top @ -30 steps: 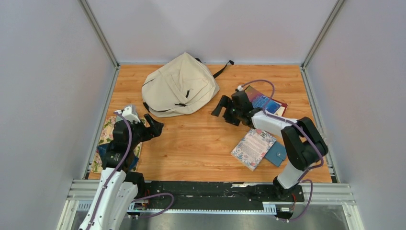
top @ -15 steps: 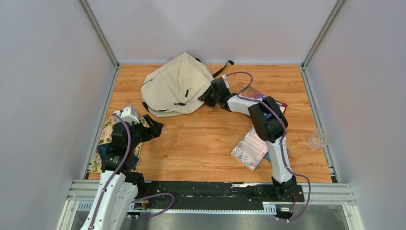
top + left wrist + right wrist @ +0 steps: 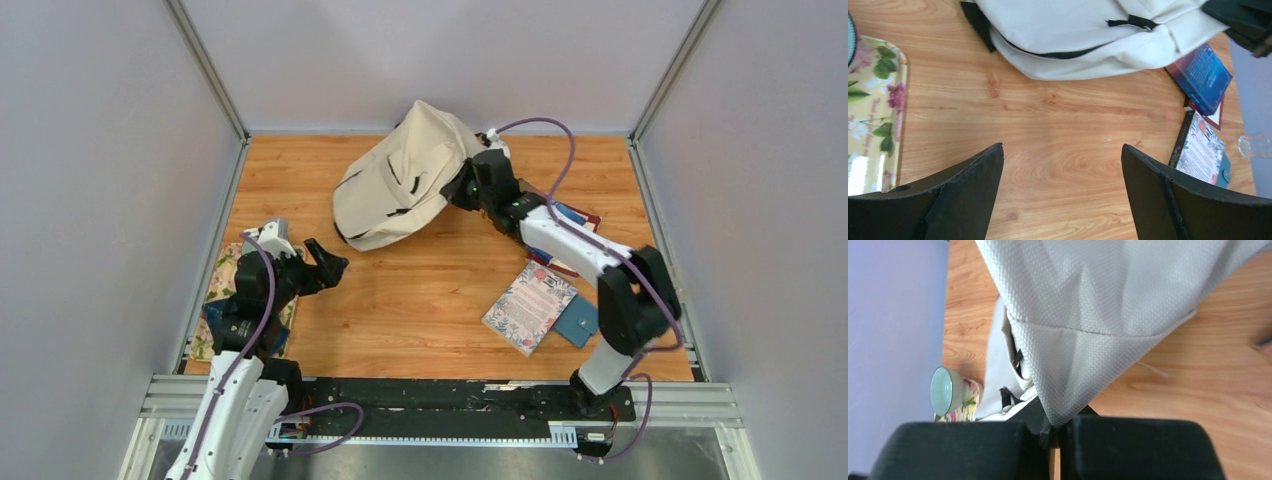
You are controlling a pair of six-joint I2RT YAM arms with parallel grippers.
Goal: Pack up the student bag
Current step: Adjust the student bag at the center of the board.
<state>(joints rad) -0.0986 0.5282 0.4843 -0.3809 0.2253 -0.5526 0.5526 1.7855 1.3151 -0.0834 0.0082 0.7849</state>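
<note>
The student bag [image 3: 400, 180], a cream-beige backpack with black straps and buckles, lies at the back of the wooden table with its right side raised off the surface. My right gripper [image 3: 464, 186] is shut on a fold of the bag's fabric [image 3: 1083, 315], which is pinched between the jaws of this gripper [image 3: 1058, 429]. My left gripper [image 3: 327, 262] hovers open above bare wood near the left edge, apart from the bag [image 3: 1088, 35]. Its fingers [image 3: 973, 190] have nothing between them.
A floral notebook [image 3: 530, 308] and a small blue wallet [image 3: 578, 322] lie at the right front. A blue book [image 3: 1203, 75] rests on a red one behind them. A floral tray [image 3: 873, 115] holds a teal cup [image 3: 945, 390] at the left. A clear glass [image 3: 1255, 145] stands far right.
My right gripper reached the bag's right edge, shut on its fabric and lifted it, tipping and shifting the bag toward the back right. The left arm has barely moved.
</note>
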